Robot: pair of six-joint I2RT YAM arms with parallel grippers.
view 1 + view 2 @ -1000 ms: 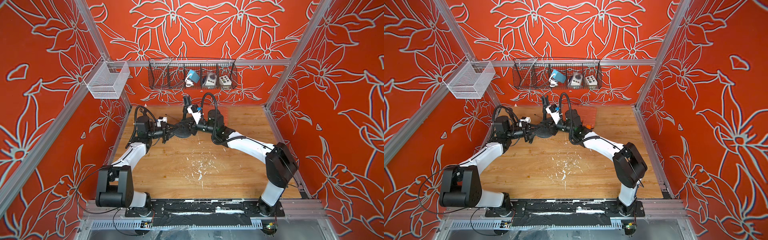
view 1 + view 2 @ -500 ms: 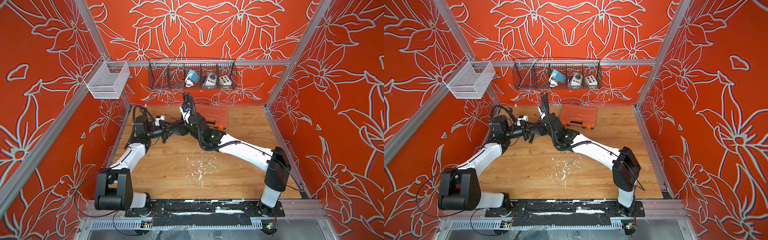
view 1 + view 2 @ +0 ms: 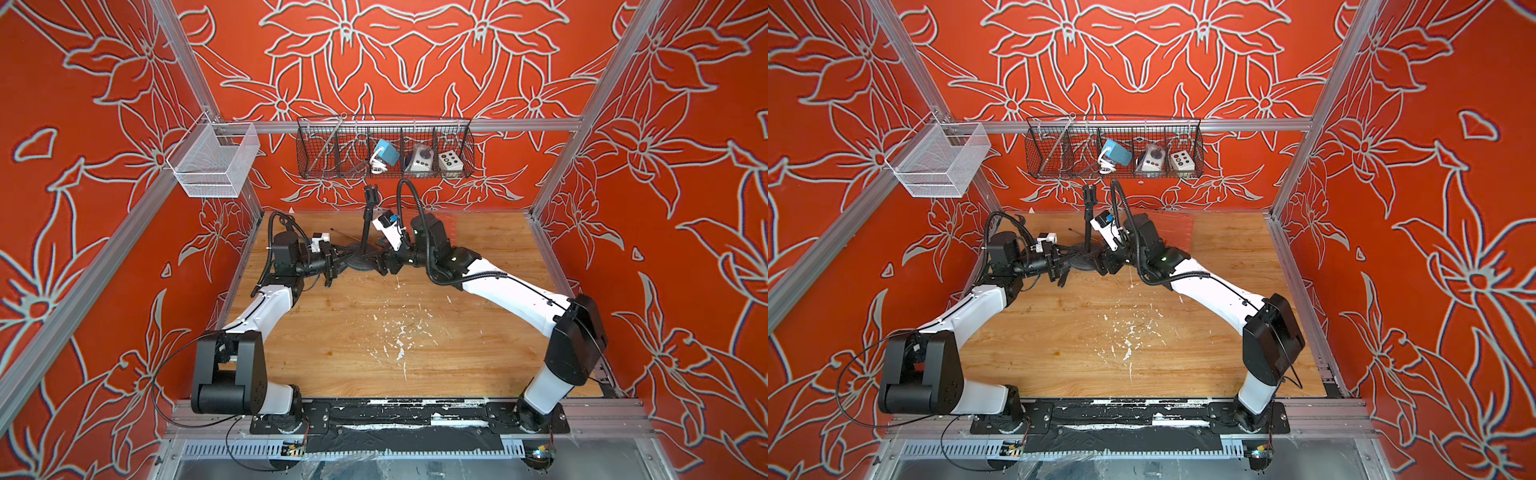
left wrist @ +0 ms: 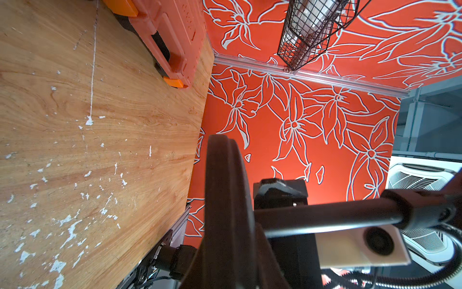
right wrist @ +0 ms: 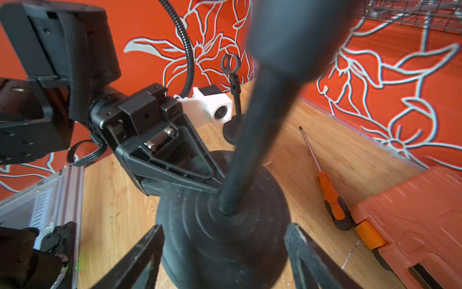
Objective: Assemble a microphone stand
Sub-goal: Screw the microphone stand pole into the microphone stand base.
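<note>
The microphone stand has a black round base (image 3: 358, 262) at the back middle of the table, a thin pole (image 3: 365, 226) rising from it, and a clip (image 3: 370, 194) on top. My left gripper (image 3: 338, 261) is shut on the base's left rim; the right wrist view shows its fingers (image 5: 180, 177) clamped over the edge of the base (image 5: 222, 225). My right gripper (image 5: 223, 257) is open, with one finger on each side of the base's near rim. In a top view it sits just right of the base (image 3: 1105, 266). The left wrist view shows the base (image 4: 225, 200) edge-on, hiding the jaws.
An orange tool case (image 5: 412, 220) and an orange-handled screwdriver (image 5: 330, 197) lie close behind the base. A second, smaller black stand (image 5: 233, 100) stands farther back. A black wire basket (image 3: 384, 151) and a white mesh basket (image 3: 214, 160) hang on the walls.
My right gripper has opened wide. Its arm, stretched over toward the left arm half a second ago, is back at the right of the base. The left arm has held still.
</note>
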